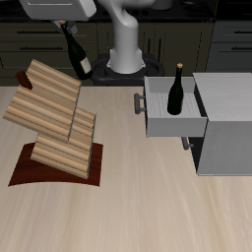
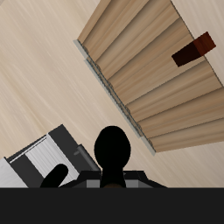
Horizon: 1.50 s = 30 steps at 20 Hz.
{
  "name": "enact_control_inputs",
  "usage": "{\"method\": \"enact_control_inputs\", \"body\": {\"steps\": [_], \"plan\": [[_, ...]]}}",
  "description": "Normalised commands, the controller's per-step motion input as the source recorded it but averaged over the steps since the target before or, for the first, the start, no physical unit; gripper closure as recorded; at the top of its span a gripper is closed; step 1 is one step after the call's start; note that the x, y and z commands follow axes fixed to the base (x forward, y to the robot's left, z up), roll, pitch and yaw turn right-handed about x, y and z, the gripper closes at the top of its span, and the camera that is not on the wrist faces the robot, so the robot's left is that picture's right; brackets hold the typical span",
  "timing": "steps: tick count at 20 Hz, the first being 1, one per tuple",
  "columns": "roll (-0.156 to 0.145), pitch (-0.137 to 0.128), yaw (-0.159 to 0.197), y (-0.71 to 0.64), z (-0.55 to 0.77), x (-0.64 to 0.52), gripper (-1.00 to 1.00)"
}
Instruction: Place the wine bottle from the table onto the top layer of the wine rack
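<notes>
Gripper (image 1: 65,22) fingers clamp the wine bottle (image 1: 78,52) by its neck; it hangs tilted, base downward, above the wine rack (image 1: 54,123) and its top layer (image 1: 51,81).

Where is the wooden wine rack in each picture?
Exterior view: the wine rack stands on the table, opposite the grey cabinet.
Wrist view: its grooved slabs fill much of the picture, beyond the held wine bottle.
Shared landmark: the rack's dark reddish-brown base.

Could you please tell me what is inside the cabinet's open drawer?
A dark wine bottle stands upright inside the open drawer; nothing else shows, though its floor behind the front wall is hidden.
</notes>
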Motion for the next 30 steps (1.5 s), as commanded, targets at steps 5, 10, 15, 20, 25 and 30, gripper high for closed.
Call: {"method": "enact_control_inputs", "body": {"steps": [5,10,15,20,25,30], "plan": [[-0.011,0.003,-0.019,-0.06,-0.07,0.03,1.00],[-0.032,0.016,-0.043,-0.17,-0.23,0.10,1.00],[-0.016,-0.004,-0.034,-0.15,-0.10,-0.01,1.00],[-0.053,-0.008,-0.056,-0.40,-0.12,-0.10,1.00],[-0.082,-0.005,-0.055,-0.47,-0.15,-0.13,1.00],[-0.102,-0.003,-0.063,-0.65,-0.11,-0.21,1.00]]}}
